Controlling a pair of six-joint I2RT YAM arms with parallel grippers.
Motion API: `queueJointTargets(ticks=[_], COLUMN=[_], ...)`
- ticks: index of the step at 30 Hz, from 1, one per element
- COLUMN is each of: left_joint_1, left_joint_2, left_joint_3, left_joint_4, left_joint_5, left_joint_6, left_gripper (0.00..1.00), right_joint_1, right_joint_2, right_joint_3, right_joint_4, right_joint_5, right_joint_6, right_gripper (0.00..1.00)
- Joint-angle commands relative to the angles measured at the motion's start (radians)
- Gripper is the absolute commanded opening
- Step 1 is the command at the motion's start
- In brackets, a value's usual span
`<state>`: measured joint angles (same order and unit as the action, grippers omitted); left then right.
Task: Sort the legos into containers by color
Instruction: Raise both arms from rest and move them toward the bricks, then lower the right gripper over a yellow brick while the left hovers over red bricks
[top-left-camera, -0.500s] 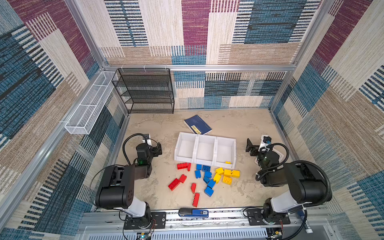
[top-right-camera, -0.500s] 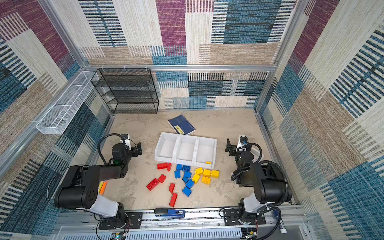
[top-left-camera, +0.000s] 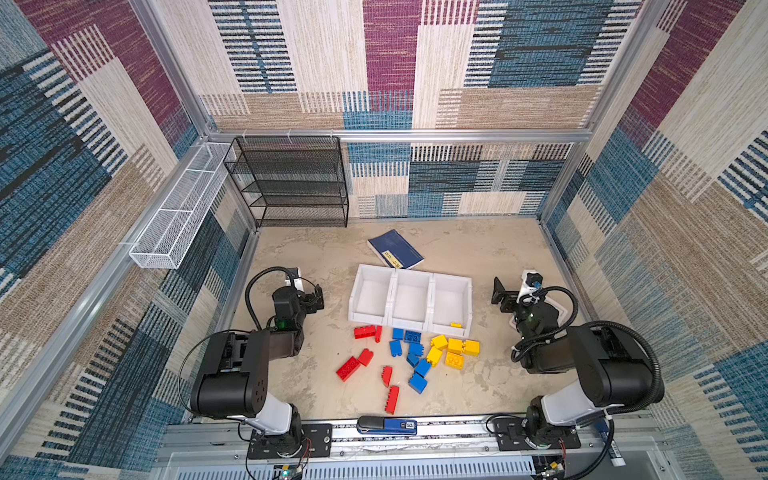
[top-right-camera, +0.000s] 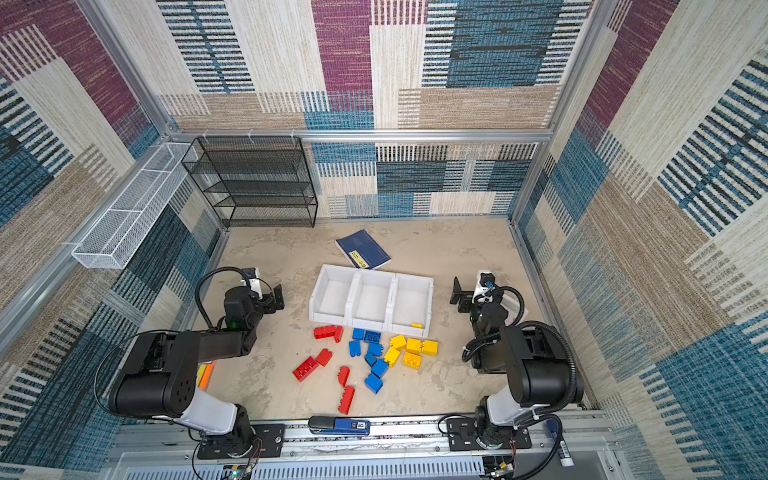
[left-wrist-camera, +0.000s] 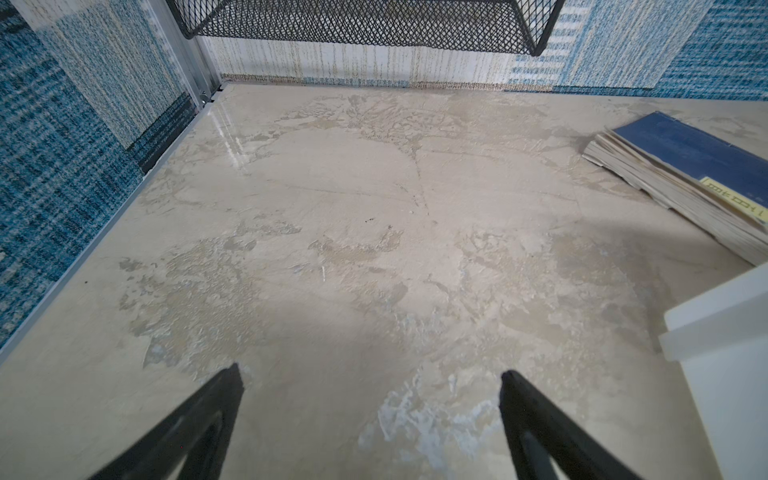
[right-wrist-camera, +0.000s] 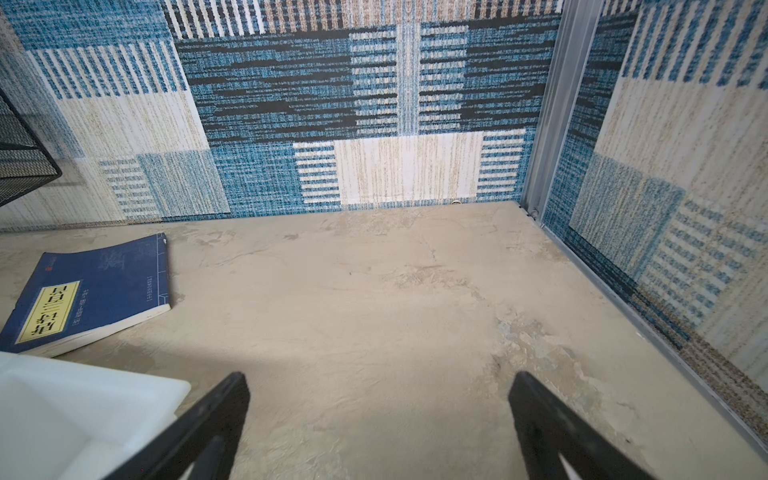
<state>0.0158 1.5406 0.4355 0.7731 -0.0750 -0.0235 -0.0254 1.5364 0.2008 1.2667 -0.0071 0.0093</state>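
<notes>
Loose legos lie on the beige table in front of the containers (top-left-camera: 392, 297) in both top views: red ones (top-left-camera: 348, 368) to the left, blue ones (top-left-camera: 412, 349) in the middle, yellow ones (top-left-camera: 455, 347) to the right. A single yellow lego (top-left-camera: 456, 325) sits in the right bin; the two others show only white bottoms. My left gripper (top-left-camera: 309, 297) hangs open left of the containers, over bare table (left-wrist-camera: 370, 374). On the far side of the bins my right gripper (top-left-camera: 505, 297) is open too, nothing between its fingers (right-wrist-camera: 380, 376). Both are well apart from the legos.
A blue book (top-left-camera: 395, 249) lies behind the containers. The black mesh rack (top-left-camera: 291, 183) stands at the back left, with a white wire basket (top-left-camera: 178, 212) on the left wall. A blue-and-black stapler (top-left-camera: 386, 424) rests on the front rail. Walls close in the back and both sides.
</notes>
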Motion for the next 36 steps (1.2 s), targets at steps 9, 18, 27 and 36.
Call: queueJointTargets(ticks=[9, 18, 27, 36], left_joint_1=[0.007, 0.007, 0.001, -0.106], left_joint_2=[-0.001, 0.004, -0.227, -0.574], left_joint_3=[0.006, 0.012, 0.122, 0.142], left_joint_4=[0.012, 0.006, -0.402, -0.833], left_joint_5=[0.018, 0.015, 0.035, 0.089], left_joint_6=[0.018, 0.017, -0.003, -0.277], left_gripper=[0.99, 0.99, 0.99, 0.99], right_joint_1=[0.001, 0.001, 0.026, 0.218], right_joint_2=[0.0, 0.003, -0.194, -0.493], right_joint_3=[0.008, 0.013, 0.166, 0.408], right_joint_4=[0.022, 0.012, -0.437, -1.266], right_joint_5=[0.005, 0.007, 0.071, 0.071], right_joint_6=[-0.004, -0.004, 0.026, 0.29], right_gripper=[1.0, 1.0, 1.0, 1.0])
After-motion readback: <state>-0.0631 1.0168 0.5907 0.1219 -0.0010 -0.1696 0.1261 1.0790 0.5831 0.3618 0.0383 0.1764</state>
